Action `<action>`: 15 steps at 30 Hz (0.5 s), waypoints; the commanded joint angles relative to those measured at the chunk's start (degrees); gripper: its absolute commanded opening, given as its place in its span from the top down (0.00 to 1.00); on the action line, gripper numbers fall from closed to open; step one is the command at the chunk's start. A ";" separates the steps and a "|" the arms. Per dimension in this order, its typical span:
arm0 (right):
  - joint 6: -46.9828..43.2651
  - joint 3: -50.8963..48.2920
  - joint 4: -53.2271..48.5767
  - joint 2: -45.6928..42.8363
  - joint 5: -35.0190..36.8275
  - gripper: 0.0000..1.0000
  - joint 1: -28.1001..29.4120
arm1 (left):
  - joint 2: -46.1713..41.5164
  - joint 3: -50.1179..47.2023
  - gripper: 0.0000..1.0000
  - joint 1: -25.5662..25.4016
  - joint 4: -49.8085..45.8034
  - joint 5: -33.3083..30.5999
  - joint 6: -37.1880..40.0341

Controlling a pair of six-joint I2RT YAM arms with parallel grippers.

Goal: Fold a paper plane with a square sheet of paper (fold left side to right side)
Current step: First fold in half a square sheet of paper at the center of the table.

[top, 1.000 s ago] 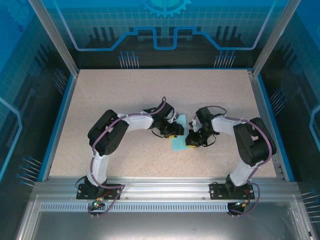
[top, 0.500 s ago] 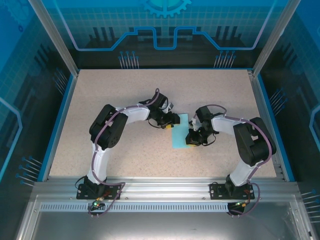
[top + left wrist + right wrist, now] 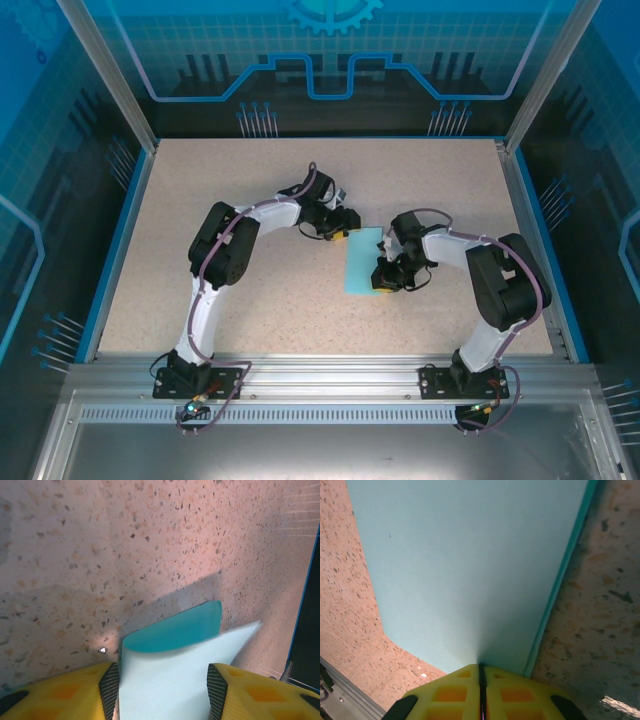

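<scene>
The light-blue sheet of paper (image 3: 360,262) lies on the speckled table as a narrow upright rectangle between both arms. My left gripper (image 3: 340,233) stands open at its far left corner. In the left wrist view the pale sheet (image 3: 170,680) spans the gap between my yellow fingers (image 3: 75,692), and a darker cyan layer (image 3: 175,630) curls up beyond it. My right gripper (image 3: 385,283) is shut on the sheet's near right edge. The right wrist view shows the paper (image 3: 470,565) running flat away from the closed right gripper (image 3: 481,672), with a second layer's edge along the right.
The beige speckled table (image 3: 250,300) is ringed by a blue rim (image 3: 118,245) and transparent walls. An aluminium rail (image 3: 330,375) runs along the near edge by the arm bases. Open tabletop lies to the left and far side of the paper.
My left gripper has moved from over the sheet's left part to its far left corner, uncovering more paper. The right gripper has stayed shut in place.
</scene>
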 commanded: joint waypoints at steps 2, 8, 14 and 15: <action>-0.67 -1.02 -4.35 2.25 6.82 0.91 0.03 | -0.86 0.64 0.46 1.38 -1.77 -2.27 2.65; -0.65 -0.83 -4.51 2.22 7.06 0.91 -0.10 | -13.38 -10.28 0.46 1.95 1.52 -3.62 4.13; -0.90 -0.38 -4.67 2.65 6.91 0.91 -0.10 | -14.98 -14.44 0.47 -1.49 4.82 -0.33 2.79; -0.92 -0.26 -4.70 2.62 6.84 0.91 -0.10 | -14.02 -13.58 0.47 -2.31 4.57 -0.23 2.85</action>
